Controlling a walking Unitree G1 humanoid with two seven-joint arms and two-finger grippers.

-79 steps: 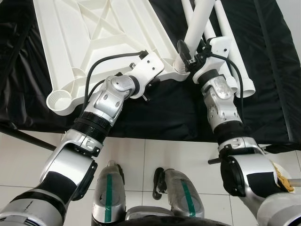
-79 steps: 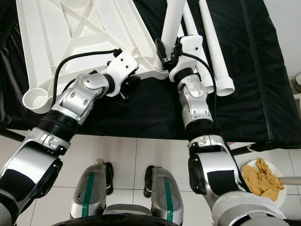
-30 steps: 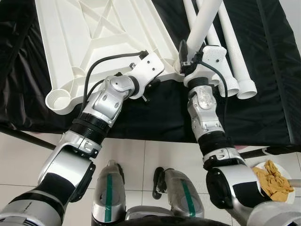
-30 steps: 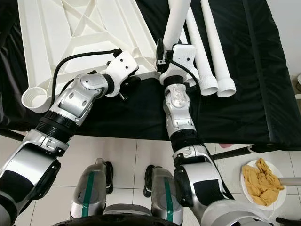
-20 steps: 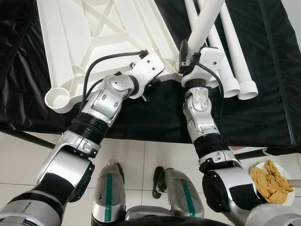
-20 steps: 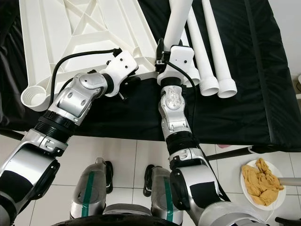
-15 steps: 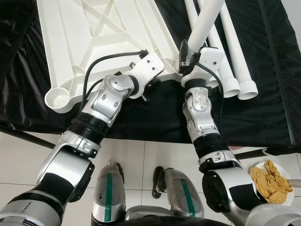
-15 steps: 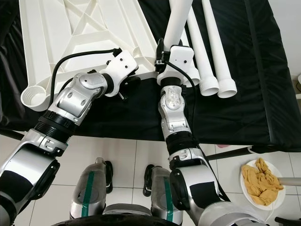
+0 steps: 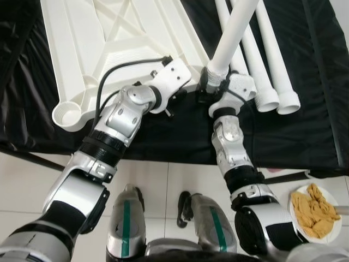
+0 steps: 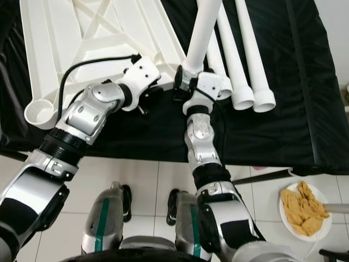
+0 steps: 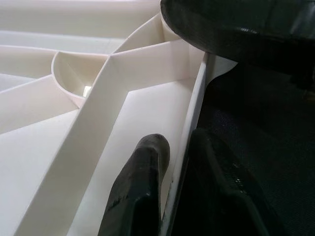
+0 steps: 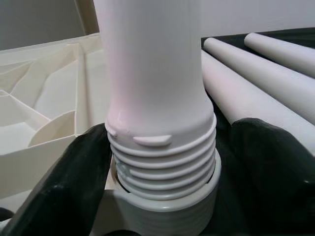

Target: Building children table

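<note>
Currently my left claw (image 11: 170, 189) pinches the edge rim of the inverted white tabletop (image 9: 109, 49): one finger lies inside the rim, the other outside against the black cloth (image 9: 305, 125). The tabletop rests underside up on the cloth-covered counter, its ribbing exposed and an empty round leg socket (image 9: 66, 114) at the near left corner. My right claw (image 12: 162, 167) is open around the threaded end of a white table leg (image 9: 232, 38), one finger on each side of the threads. That threaded end sits in the near right corner socket, the leg tilted. Three more loose legs (image 9: 275, 60) lie side by side on the cloth just beside it.
</note>
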